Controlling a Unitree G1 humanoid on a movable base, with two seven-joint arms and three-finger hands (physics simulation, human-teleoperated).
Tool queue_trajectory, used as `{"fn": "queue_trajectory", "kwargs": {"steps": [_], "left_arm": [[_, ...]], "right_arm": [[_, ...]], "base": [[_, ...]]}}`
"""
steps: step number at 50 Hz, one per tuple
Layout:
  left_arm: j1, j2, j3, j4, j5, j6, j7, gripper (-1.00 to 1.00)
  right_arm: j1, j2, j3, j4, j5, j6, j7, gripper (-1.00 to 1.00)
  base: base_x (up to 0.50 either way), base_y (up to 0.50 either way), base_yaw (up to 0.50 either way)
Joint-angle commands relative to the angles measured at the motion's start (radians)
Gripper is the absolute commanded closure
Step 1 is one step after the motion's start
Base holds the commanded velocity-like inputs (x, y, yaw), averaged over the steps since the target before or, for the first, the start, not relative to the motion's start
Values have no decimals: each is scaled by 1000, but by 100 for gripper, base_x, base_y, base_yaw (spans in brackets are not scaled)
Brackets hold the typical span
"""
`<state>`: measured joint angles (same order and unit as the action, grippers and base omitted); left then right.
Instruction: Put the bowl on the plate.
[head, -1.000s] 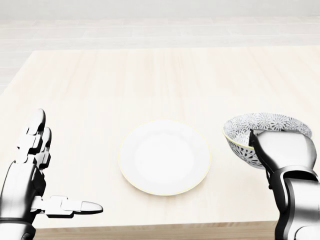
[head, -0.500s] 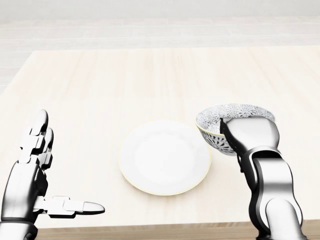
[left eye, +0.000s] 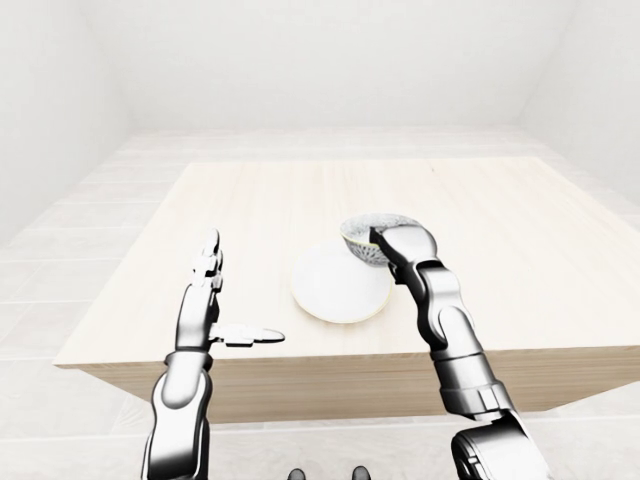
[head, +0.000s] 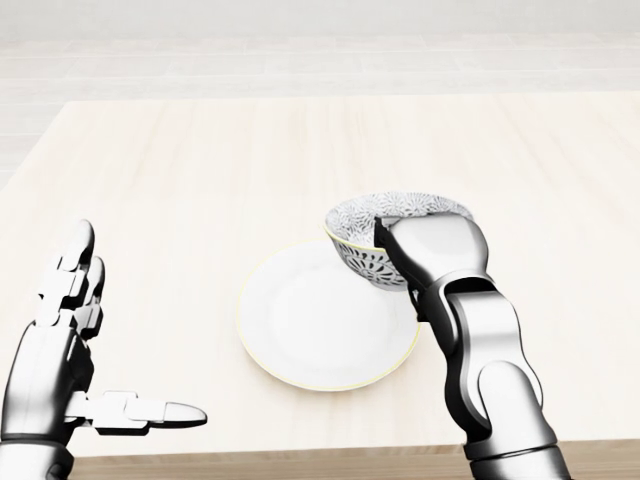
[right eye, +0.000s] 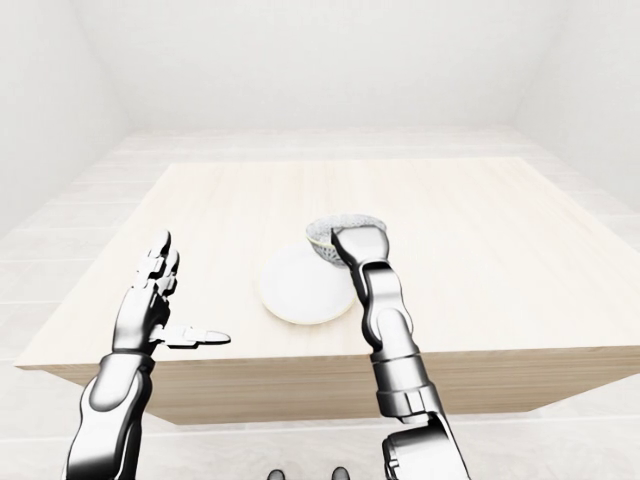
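Bowl (head: 362, 245): a patterned bowl with a pale rim, held upright at the upper right edge of the plate (head: 300, 320) as the head view shows it. Its lower wall overlaps the plate's rim in that view. Whether the bowl's base touches the plate or hangs just above it cannot be told. The visible part of the bowl's interior shows only its own pattern.

Plate: round, white, with a thin yellowish rim. It lies flat on the bench (head: 200, 170), near the bench's lower edge in the head view. The part of its face that shows is plain white.

Right robot hand (head: 432, 250): closed on the right side of the bowl. Its palm lies against the outer wall, and one dark finger hooks over the rim into the interior. The forearm enters from the lower right of the head view.

Left robot hand (head: 68, 345): fully open and holding nothing. Its fingers point up the view and its thumb points right toward the plate. It stands at the lower left of the head view, well apart from the plate and bowl.
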<state>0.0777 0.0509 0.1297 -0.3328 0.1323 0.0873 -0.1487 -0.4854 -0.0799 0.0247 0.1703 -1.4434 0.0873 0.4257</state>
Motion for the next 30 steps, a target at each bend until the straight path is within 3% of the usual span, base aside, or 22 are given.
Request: {"fn": "queue_trajectory", "kwargs": {"steps": [1,8,30], "left_arm": [[-11,6,15,7,-6,0,-1,-100],[-13,11,27,-12,-13,0,-5,-100],[-20,11,23,29,-9,0,1,-100]], "right_arm": [[-47,35,42,0,-4,0,-14,67],[-52,57,56,-26,-20,0,5,68],[-31,116,83,62,53,0,-103,72]], "base": [[0,0,0],[0,0,0],[0,0,0]]}}
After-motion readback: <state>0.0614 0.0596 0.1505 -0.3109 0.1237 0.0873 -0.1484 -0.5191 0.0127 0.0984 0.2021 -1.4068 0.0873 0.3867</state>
